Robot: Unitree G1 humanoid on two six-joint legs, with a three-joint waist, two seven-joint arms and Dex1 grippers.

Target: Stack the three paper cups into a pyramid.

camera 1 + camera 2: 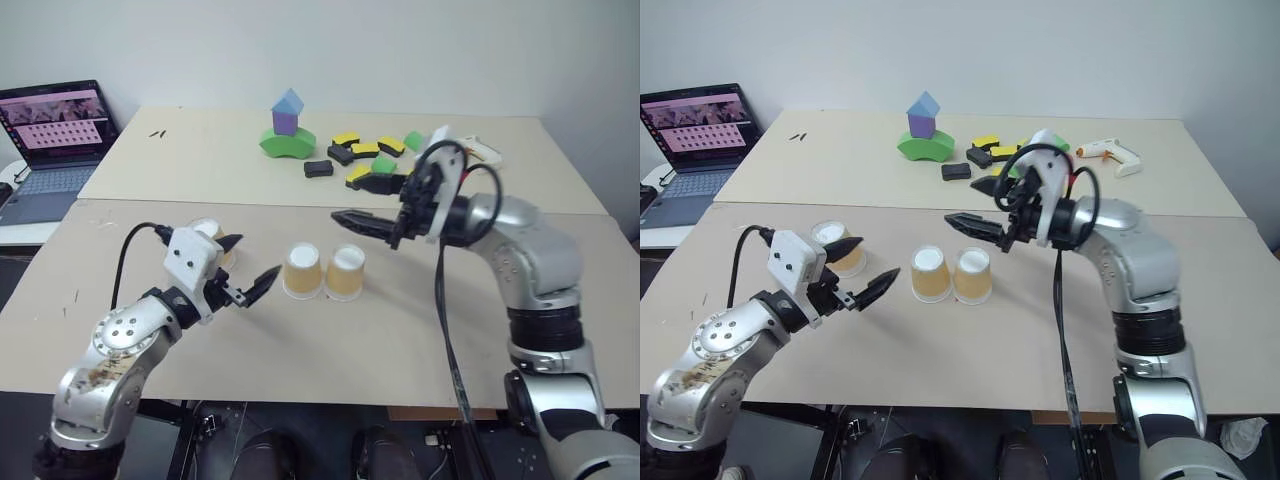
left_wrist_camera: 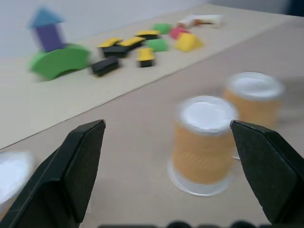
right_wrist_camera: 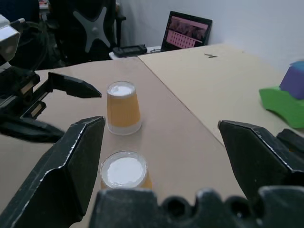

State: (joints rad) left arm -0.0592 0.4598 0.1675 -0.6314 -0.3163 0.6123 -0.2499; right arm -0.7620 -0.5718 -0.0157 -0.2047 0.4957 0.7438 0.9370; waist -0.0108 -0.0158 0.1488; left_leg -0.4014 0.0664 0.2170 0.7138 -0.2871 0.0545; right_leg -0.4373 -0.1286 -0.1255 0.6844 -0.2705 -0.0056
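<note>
Table (image 1: 420, 330): two cups (image 1: 324, 271) paired; third cup (image 1: 835, 247) beside open, empty left gripper (image 1: 243, 266); right gripper (image 1: 365, 205) likewise; unstacked.

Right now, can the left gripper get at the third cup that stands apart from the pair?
Probably yes. The left gripper is open and the lone cup stands right beside its fingers, with nothing between them. The two paired cups stand further right, out of the way.

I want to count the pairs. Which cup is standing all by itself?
The cup beside the left gripper. The other two cups stand side by side in the middle of the table.
</note>
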